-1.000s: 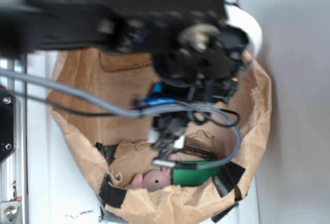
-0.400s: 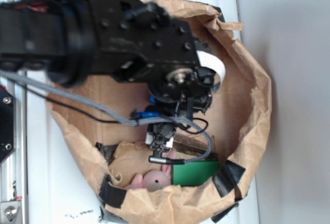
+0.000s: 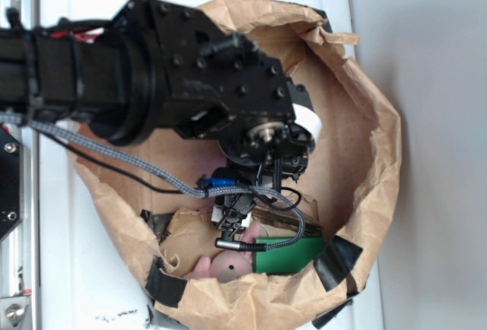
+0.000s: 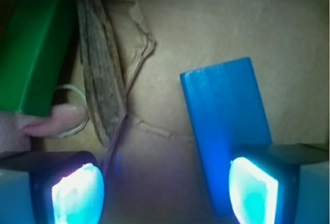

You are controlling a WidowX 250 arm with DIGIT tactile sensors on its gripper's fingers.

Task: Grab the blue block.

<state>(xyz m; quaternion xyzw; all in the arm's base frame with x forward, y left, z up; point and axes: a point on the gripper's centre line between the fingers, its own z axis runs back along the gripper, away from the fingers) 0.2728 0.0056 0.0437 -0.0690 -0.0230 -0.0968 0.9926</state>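
The blue block (image 4: pixel 224 126) lies flat on the brown paper floor of the bag, seen in the wrist view right of centre. My gripper (image 4: pixel 165 193) is open just above the floor. Its right pad (image 4: pixel 255 190) overlaps the block's near right corner, and its left pad (image 4: pixel 77 193) stands over bare paper. Nothing is held between the jaws. In the exterior view the black arm (image 3: pixel 190 87) reaches down into the bag, and the gripper (image 3: pixel 237 223) hides the blue block there.
A green block (image 4: pixel 33 53) leans at the left beside a folded paper flap (image 4: pixel 100 79) and a pink toy (image 4: pixel 51 121). The exterior view shows the green block (image 3: pixel 293 254), the pink toy (image 3: pixel 228 267), the bag's rim (image 3: pixel 380 155) and a grey braided cable (image 3: pixel 114 166).
The arm has swung down and left into the bag. Its wrist sits lower and sharper, and the gripper tip stays near the pink toy and green block.
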